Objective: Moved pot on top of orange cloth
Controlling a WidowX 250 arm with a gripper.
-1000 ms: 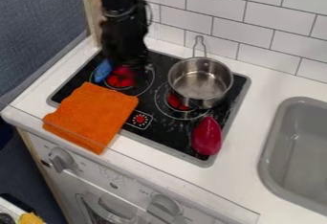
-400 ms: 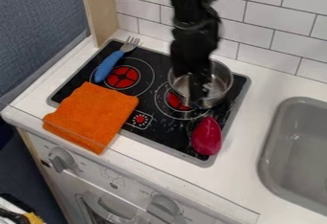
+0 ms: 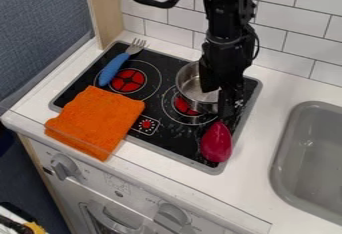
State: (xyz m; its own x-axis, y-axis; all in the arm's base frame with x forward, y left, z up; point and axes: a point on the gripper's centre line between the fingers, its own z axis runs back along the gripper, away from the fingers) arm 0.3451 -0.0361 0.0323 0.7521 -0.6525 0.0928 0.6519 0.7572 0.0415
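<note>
The black gripper [image 3: 229,109] hangs over the right side of the metal pot, its lower end near the pot's front right rim. Behind it, the silver pot [image 3: 190,82] stands upright on the right part of the black stove top, its right side and handle hidden by the arm. The orange cloth [image 3: 95,121] lies flat over the stove's front left corner and the white counter edge, apart from the pot.
A blue-handled fork [image 3: 114,68] lies at the stove's back left. The dark red object [image 3: 216,142] rests at the stove's front right, just in front of the gripper. A grey sink [image 3: 310,153] is at the right, and a tiled wall [image 3: 284,10] stands behind.
From the stove's back left, the arm has swung right across the pot to its right side, uncovering the fork. The pot and cloth have kept their places.
</note>
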